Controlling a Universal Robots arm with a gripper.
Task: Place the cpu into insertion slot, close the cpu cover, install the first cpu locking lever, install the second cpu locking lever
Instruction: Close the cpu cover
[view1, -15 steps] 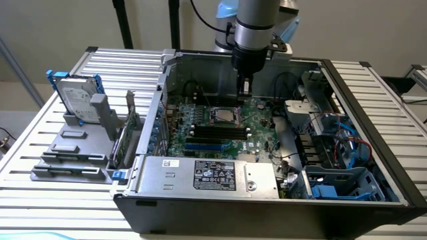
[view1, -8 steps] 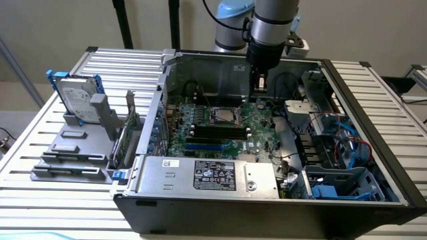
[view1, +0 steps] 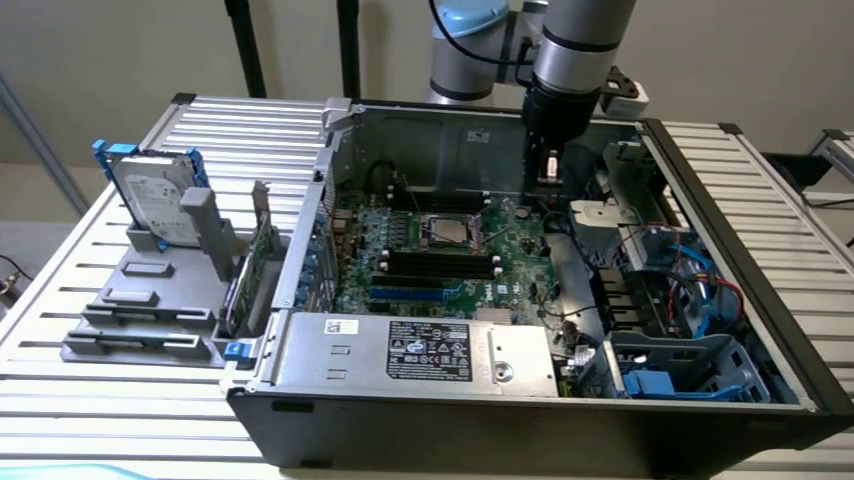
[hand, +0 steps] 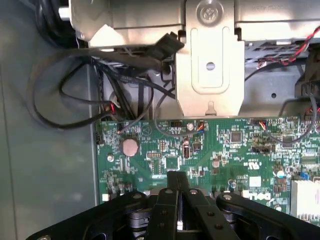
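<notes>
The jaws are fully shut, their black fingers (hand: 166, 210) pressed together. A thin pale sliver shows at their seam, and I cannot tell whether it is something held. They hang from the silver-grey robot arm (view1: 581, 40) inside the open black computer case (view1: 534, 425), which lies on the slatted metal worktop (view1: 761, 170), close to the case's far wall. The relation that matters is this: the small square insertion slot with its pale centre and silvery metal rim (view1: 447, 228) lies on the green circuit board (view1: 521, 270), to the exterior view's left of the jaws and nearer the camera, apart from them and lower. Being square, it has no long axis, and its edges run parallel to the case walls and to the long black memory slots (view1: 434, 265) just in front of it. The cpu is the silvery square chip in the insertion slot. The large grey power-supply box (view1: 320, 350) carries a black-and-white label (view1: 427, 350) whose print is too small to read, and the round embossed mark on the silvery bracket (hand: 210, 12) is also illegible.
</notes>
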